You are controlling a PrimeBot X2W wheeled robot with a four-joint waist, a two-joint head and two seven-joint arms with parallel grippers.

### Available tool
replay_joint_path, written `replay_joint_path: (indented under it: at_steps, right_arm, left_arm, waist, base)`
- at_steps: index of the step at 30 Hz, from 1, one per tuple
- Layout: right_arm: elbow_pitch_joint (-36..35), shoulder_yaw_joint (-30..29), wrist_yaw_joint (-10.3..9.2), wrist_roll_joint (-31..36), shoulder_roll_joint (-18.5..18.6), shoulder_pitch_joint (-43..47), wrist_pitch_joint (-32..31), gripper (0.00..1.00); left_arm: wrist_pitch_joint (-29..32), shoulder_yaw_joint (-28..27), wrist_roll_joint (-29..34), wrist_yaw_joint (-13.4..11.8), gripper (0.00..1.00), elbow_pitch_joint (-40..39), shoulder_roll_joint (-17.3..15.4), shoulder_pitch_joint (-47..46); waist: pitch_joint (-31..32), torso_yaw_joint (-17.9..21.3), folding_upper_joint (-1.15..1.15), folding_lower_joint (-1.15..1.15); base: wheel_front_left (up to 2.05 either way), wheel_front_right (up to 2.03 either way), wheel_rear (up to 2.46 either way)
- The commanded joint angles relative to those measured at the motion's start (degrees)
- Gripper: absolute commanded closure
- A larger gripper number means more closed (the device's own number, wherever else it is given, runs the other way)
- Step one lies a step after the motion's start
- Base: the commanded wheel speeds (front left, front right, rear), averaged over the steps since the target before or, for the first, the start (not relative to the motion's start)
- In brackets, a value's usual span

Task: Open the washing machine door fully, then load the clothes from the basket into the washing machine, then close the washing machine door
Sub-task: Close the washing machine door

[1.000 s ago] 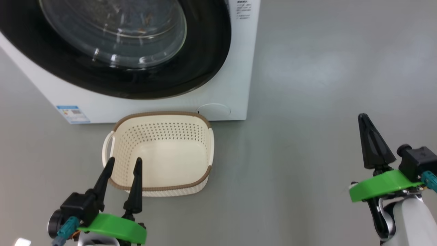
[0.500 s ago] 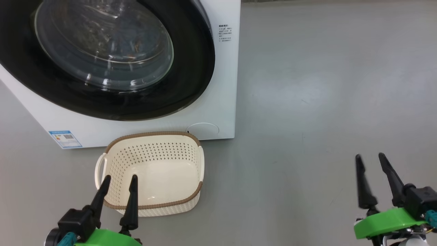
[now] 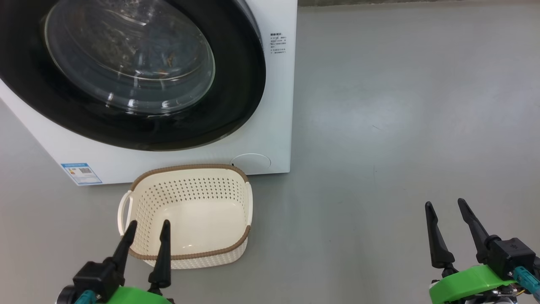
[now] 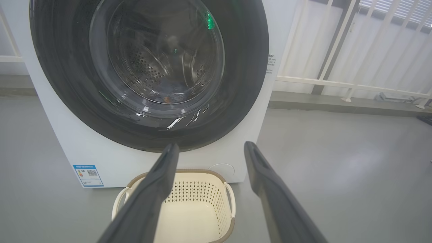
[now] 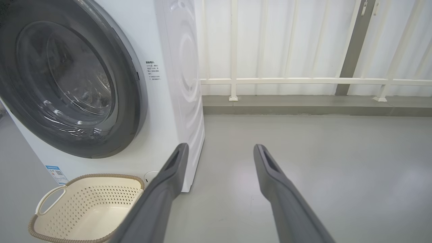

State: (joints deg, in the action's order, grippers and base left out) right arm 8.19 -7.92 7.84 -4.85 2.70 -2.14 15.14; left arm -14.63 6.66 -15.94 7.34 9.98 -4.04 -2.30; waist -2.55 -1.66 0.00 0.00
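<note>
Our right pincer (image 3: 445, 203) now sits lower, right of the basket (image 3: 185, 167), parted and empty like the left pincer (image 3: 149, 222). With the basket bare and the door (image 3: 236, 105) shut, we judge the task finished.

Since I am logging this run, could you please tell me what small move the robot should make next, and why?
Probably just park both arms and stop, I would judge. The washing machine door looks shut against the washing machine, the basket is empty, what seems to be the clothes shows dimly through the door, and the left gripper and right gripper are open, holding nothing.
</note>
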Motion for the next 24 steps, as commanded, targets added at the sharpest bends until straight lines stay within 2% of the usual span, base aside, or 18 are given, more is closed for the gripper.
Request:
replay_joint_path:
  at_steps: [1, 9, 24]
  right_arm:
    - [-1.20, 1.71, -0.35, 0.18, 0.20, -0.78, -0.15, 0.00]
    - [-0.88, 2.41, -0.35, 0.03, 0.19, -1.63, -0.15, 0.00]
    - [-0.33, 2.64, -0.35, -0.75, 0.18, -2.08, -0.15, 0.00]
  left_arm:
    - [-0.37, -1.94, 0.34, 0.14, 0.00, -1.17, -0.65, -0.73]
    - [-0.37, 0.94, 0.80, 0.14, 0.00, -0.36, -2.34, -1.70]
    - [-0.37, -0.62, 0.35, 0.14, 0.00, -0.15, -2.00, -2.35]
  waist:
    - [-0.04, 0.00, 0.00, 0.00]
    - [-0.68, -0.13, 0.00, 0.00]
    - [-0.78, -0.36, 0.00, 0.00]
  base:
    - [0.00, 0.00, 0.00]
    - [0.00, 0.00, 0.00]
    - [0.00, 0.00, 0.00]
